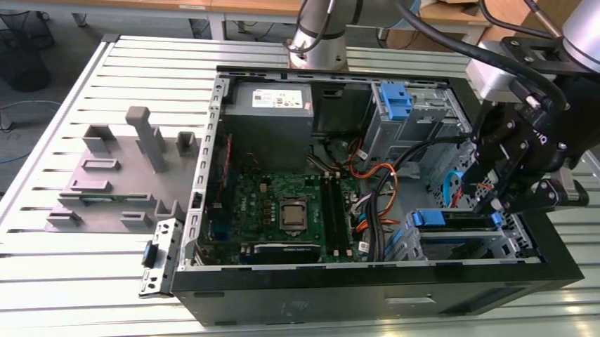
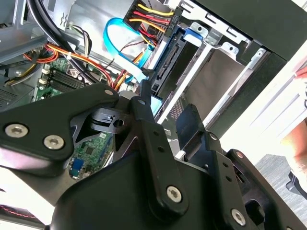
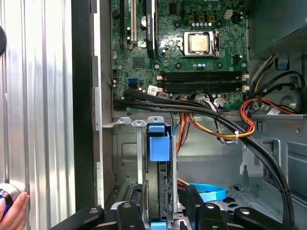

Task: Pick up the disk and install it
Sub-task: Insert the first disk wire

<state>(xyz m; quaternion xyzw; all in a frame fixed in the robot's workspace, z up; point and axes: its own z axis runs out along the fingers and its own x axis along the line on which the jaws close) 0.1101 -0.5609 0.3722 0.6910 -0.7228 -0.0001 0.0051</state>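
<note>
Your gripper [image 1: 495,203] sits at the corner of the open computer case [image 1: 375,302] on the exterior view's right, low over the drive cage [image 1: 459,246], and the case itself lies on the slatted metal counter [image 1: 75,274]. The disk [image 1: 452,220] stands on edge in that cage, its blue carrier showing along the top edge just beside the black jaws. In the first wrist view you look straight down the slot: the disk [image 3: 158,177] is upright between the metal rails, with its blue tab [image 3: 159,143] at the far end, toward the motherboard [image 3: 182,52]. The jaws reach in on either side of the near end of the disk, but you cannot tell from these views whether they are gripping it or standing open, as the contact is hidden by the linkage. In the second wrist view the black linkage [image 2: 144,158] covers the foreground, and a light blue cable [image 2: 125,43] curves to the left of the disk [image 2: 170,60] and its cage. A bundle of orange and black wires [image 3: 225,127] runs across the case between motherboard and cage. A person's hand [image 3: 12,211] shows at the counter's edge.
</note>
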